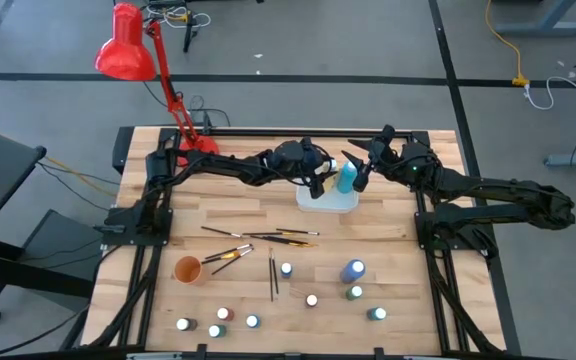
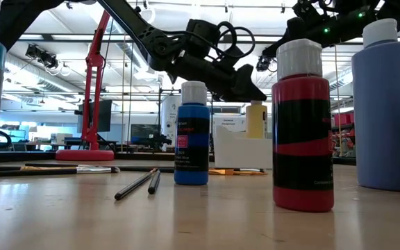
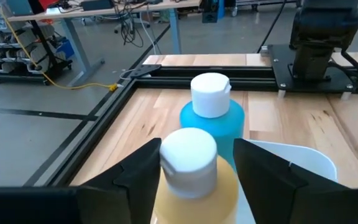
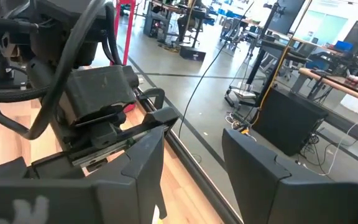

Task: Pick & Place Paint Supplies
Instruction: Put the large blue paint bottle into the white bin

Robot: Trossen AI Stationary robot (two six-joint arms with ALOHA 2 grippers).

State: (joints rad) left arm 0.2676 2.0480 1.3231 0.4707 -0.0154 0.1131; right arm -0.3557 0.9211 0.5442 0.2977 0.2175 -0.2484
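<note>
The yellow bottle [image 3: 194, 186] – light, rigid, slick-sided, best pinched just below its cap – stands in the white tray [image 3: 303, 158] between the left gripper [image 3: 194, 171]'s spread jaws, while the right gripper [image 4: 191, 165]'s jaws gape empty.

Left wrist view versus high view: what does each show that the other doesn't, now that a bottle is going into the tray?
Only the left wrist view shows the left gripper with jaws spread either side of the white-capped yellow paint bottle, clear of its cap.

Only the high view shows the supplies still waiting: thin dark-handled paintbrushes, the small white-capped bottles and the small orange cup at the left of the table, plus the right gripper beside the tray.

Both show the white-capped teal paint bottle in the white rectangular tray.
</note>
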